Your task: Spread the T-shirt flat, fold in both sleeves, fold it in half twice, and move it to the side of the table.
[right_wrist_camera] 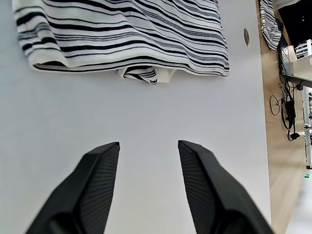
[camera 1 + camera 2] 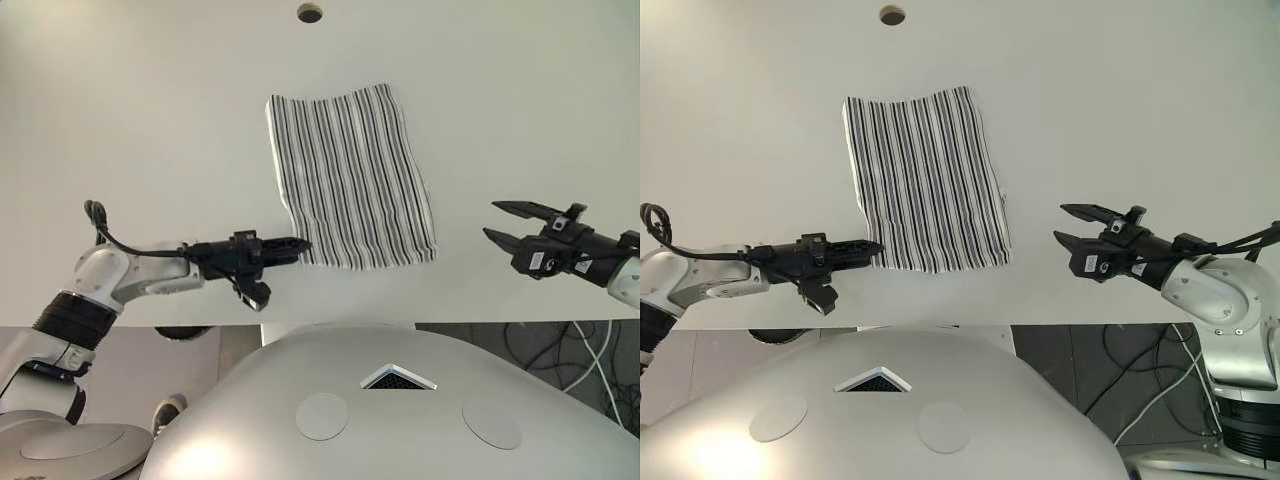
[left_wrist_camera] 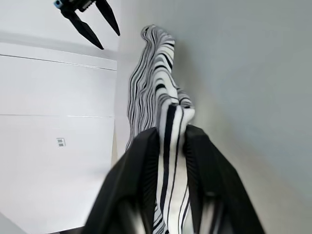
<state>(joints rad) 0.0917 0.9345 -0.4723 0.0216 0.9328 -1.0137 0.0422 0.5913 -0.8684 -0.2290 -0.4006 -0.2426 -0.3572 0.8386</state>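
The black-and-white striped T-shirt (image 2: 350,177) lies folded into a narrow rectangle on the white table (image 2: 150,120). My left gripper (image 2: 300,244) is at its near left corner, shut on the shirt's edge; the left wrist view shows striped cloth (image 3: 165,146) pinched between the fingers. My right gripper (image 2: 498,220) hovers open over bare table to the right of the shirt, apart from it. In the right wrist view its two fingers (image 1: 97,180) stand wide, with the T-shirt (image 1: 122,34) lying beyond them.
A round hole (image 2: 310,13) sits in the table at the far edge. The table's near edge runs just below both grippers. Cables (image 2: 590,370) lie on the floor at the right. Bare table surface surrounds the shirt on both sides.
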